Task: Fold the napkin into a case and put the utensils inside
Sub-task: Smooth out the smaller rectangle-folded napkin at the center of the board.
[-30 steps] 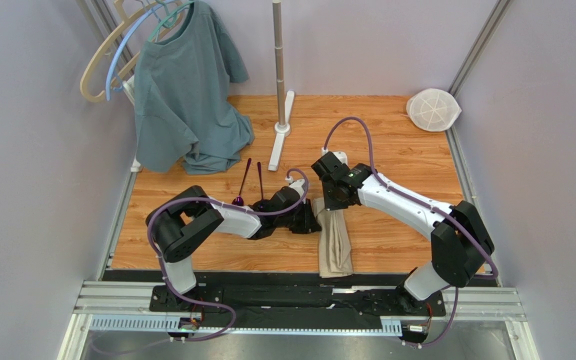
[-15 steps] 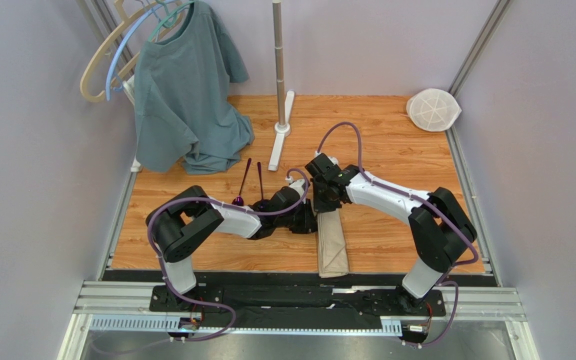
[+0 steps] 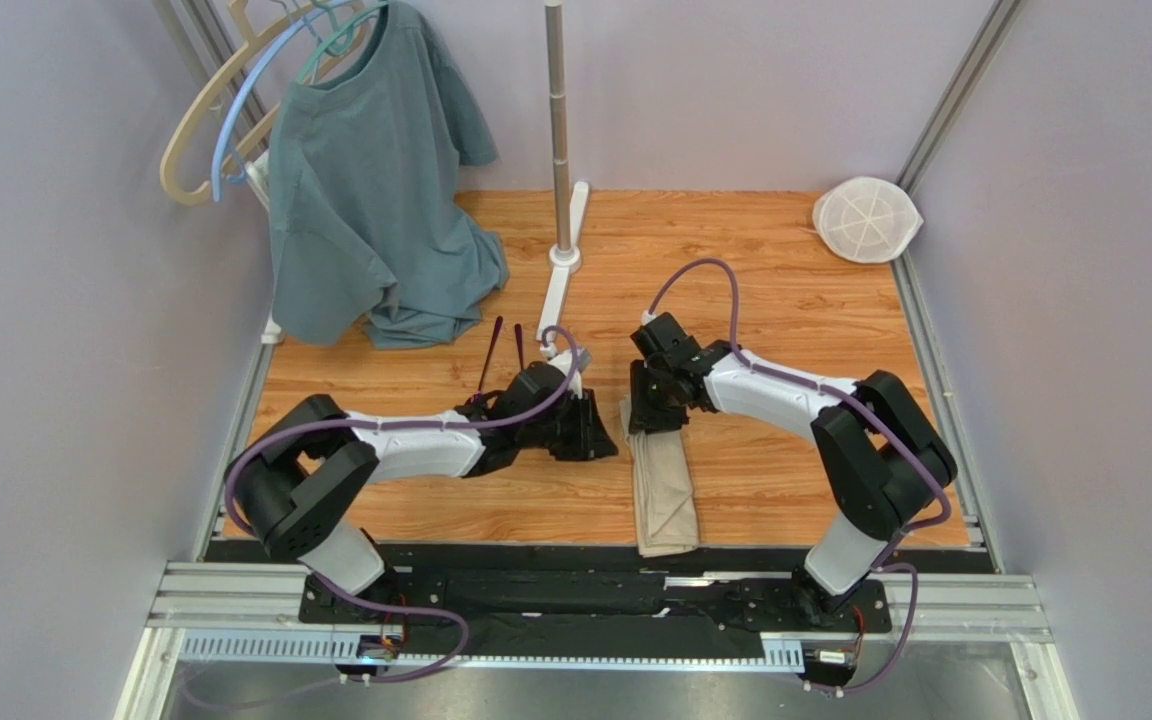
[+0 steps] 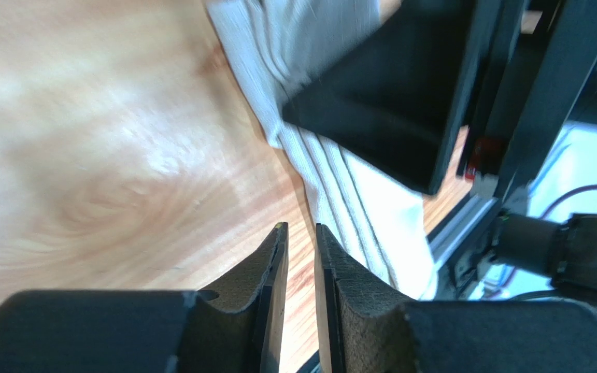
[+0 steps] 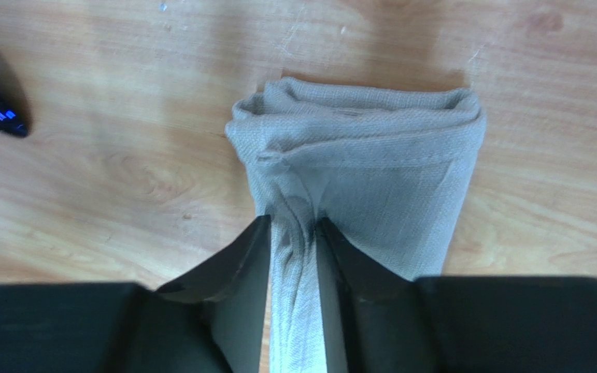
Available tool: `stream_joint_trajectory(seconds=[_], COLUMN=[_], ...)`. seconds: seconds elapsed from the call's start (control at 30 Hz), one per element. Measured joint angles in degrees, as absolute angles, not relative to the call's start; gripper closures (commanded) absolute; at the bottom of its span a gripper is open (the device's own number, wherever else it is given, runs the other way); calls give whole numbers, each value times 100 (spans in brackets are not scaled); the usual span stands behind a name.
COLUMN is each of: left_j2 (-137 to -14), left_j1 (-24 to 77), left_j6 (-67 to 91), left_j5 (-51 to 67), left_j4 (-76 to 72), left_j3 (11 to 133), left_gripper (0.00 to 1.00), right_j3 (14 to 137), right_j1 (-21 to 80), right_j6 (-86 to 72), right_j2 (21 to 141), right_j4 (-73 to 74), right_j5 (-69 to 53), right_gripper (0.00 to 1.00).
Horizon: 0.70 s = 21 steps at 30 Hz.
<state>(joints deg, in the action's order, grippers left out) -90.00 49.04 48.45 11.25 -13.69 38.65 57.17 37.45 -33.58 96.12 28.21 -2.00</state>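
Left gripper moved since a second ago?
Yes. The left gripper has shifted left, away from the case and closer to the white stand base.

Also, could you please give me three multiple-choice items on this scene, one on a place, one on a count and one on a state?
1. Where on the table does the white mesh disc lie? A: near left corner. B: far right corner. C: middle.
2. How many spoon handles show from above? A: one. B: two. C: four.
3. How is the napkin? A: spread out as a square. B: crumpled into a ball. C: folded into a narrow strip.
Answers:
1. B, since it sits at the far right edge.
2. B, since two dark handles lie side by side.
3. C, since it lies as a long narrow oblong.
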Motion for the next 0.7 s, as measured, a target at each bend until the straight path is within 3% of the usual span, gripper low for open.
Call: stream_joint_trajectory(seconds=[0.13,0.4,0.7], left_j2=[-8888,-9306,-10401], left_j1=[4495,4233,4222], left_j6=[4810,4871,5157], left_j5=[1437,1977,2661], left_j4=[-1194,-1142,-1500], left_j3=[4001,4998,5717], left_gripper=[78,83,85], right_j3=[5485,4856,4119], right_j1=[3621,3350,3085], right_j6=[-3312,-3415,-3540], right_j2=[9303,8639,8383], right_j4=[2641,2187,1586], right_j5=[-635,-1540,-2220], right_gripper=[57,54,70])
